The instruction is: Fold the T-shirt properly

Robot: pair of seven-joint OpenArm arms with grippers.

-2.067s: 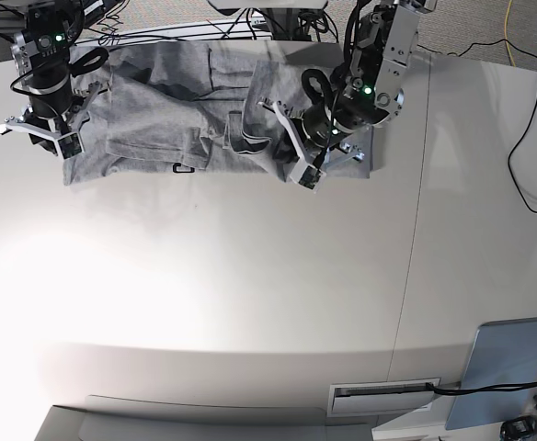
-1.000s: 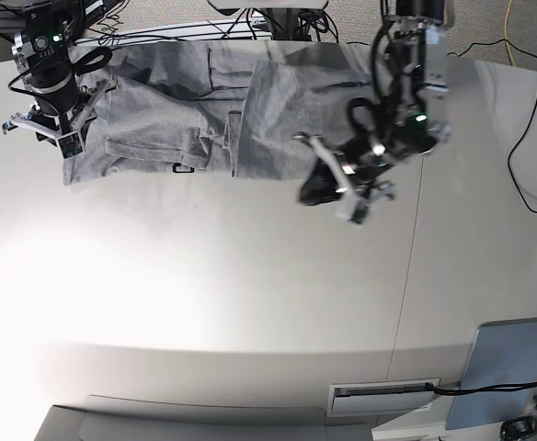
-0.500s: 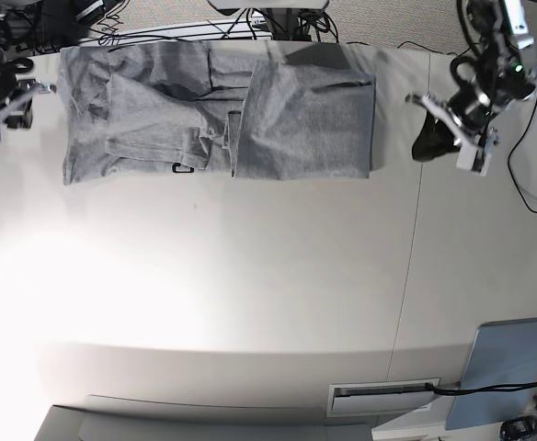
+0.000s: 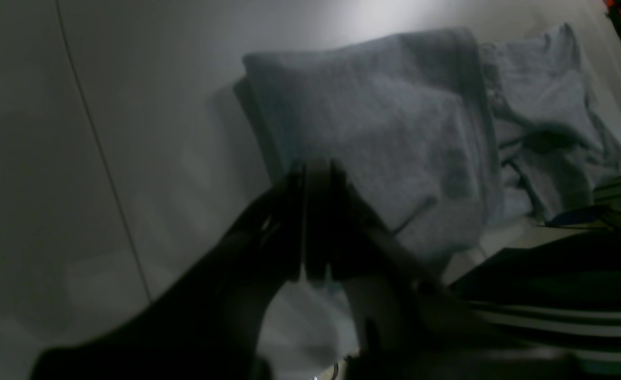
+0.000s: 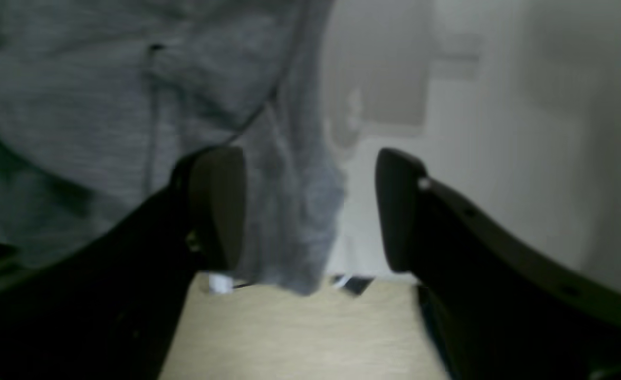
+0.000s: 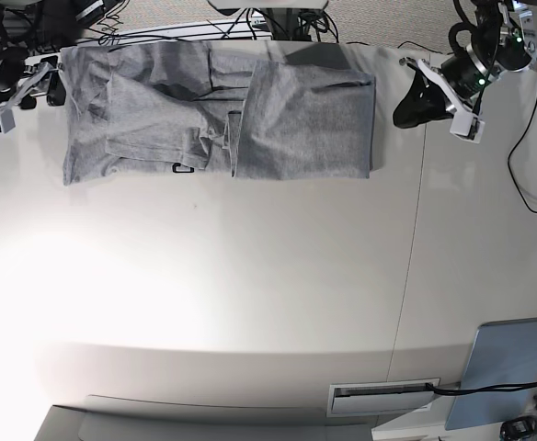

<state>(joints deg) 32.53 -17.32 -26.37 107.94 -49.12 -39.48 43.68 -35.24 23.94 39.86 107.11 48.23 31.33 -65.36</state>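
- The T-shirt (image 6: 218, 115), grey and partly folded, is laid flat along the far edge of the white bench (image 6: 250, 294), its long axis running side to side in the base view.
- The right gripper (image 6: 25, 84) is held just beside the shirt's left-hand end; its jaws are spread wide, with nothing held.
- The left gripper (image 6: 416, 103) is held apart from the folded right-hand end; its jaws are pressed together, empty.
- The right arm is judged nearer to the cloth.
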